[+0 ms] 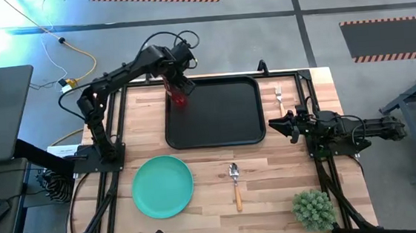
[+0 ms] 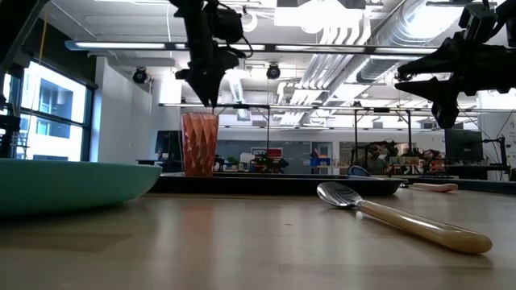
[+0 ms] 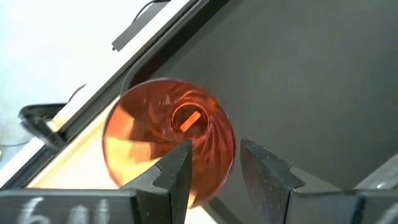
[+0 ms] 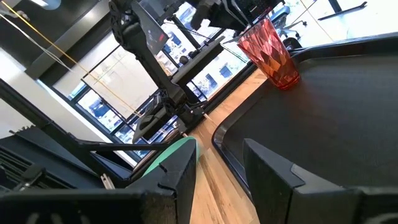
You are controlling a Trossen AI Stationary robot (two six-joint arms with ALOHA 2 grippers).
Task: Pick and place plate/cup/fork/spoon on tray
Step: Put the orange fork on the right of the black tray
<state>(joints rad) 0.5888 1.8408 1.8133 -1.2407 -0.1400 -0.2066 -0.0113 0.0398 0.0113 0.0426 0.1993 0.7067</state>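
The red cup (image 1: 180, 98) stands upright on its base in the black tray's (image 1: 216, 131) far left corner; it also shows in the low view (image 2: 199, 143). My left gripper (image 3: 214, 162) is open just above the cup's rim (image 2: 211, 103), one finger over the cup's mouth and one outside it, touching nothing. The turquoise plate (image 1: 162, 185) lies on the table near the tray's left front. The spoon (image 1: 235, 183) lies in front of the tray. The fork (image 1: 278, 94) lies right of the tray. My right gripper (image 1: 277, 124) is open and empty, right of the tray.
A small green plant (image 1: 313, 209) stands at the table's near right corner. Black frame rails run along the table's left and right sides. Most of the tray's floor (image 4: 323, 124) is bare.
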